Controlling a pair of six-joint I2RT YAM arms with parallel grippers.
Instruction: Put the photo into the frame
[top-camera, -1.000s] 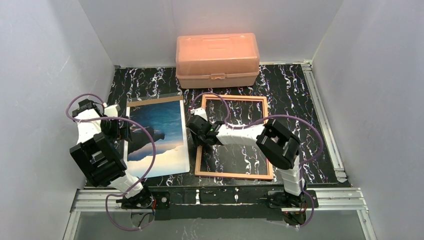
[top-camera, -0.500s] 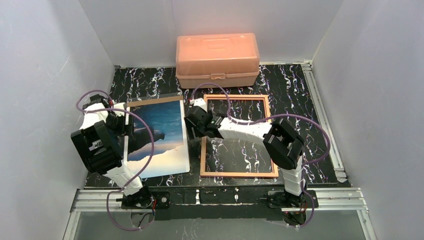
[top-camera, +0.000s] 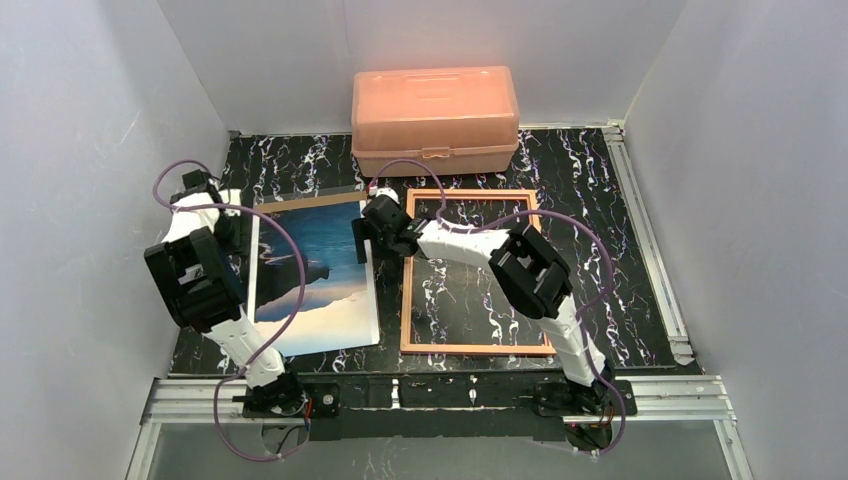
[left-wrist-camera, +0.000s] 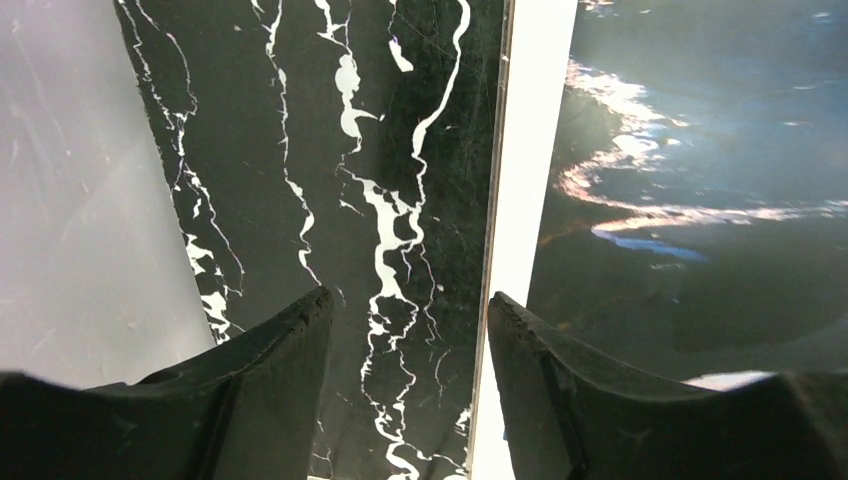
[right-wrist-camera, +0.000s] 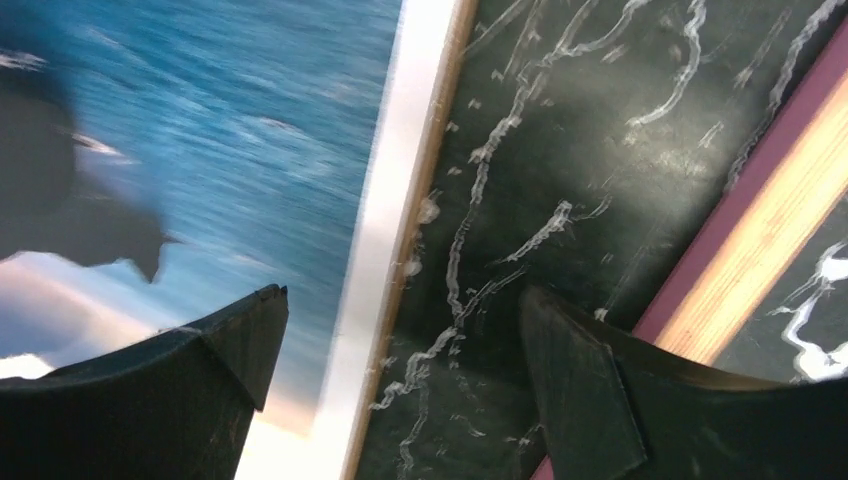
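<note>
The photo (top-camera: 315, 275) lies face up on the left part of the tabletop (top-camera: 600, 220). It rests on a brown board (top-camera: 300, 201), whose edge shows along the photo's far side. The frame (top-camera: 476, 349) lies flat to the right of the photo and does not touch it. A strip of bare marble runs between them. The frame's border looks tan-orange from above, and the marble shows inside it. A salmon box (top-camera: 435, 118) stands at the back with its lid shut, just behind the frame's far edge.

The left hand (left-wrist-camera: 405, 310) hangs low at the photo's left edge. Its fingers (left-wrist-camera: 270, 370) stand apart, with only marble between them. The finger nearer the photo sits at the white margin, but I cannot tell whether it touches. This hand is released and grasps nothing.

The right hand (right-wrist-camera: 400, 300) hangs low at the photo's right edge, near the far corner. Its fingers are spread wide. One is over the blue of the print. The other is over the marble gap, close to the frame's pink and tan border. Between them lie the white margin, the board's thin edge and bare marble. This hand is also released and holds nothing. The right wrist view is somewhat blurred.
</note>
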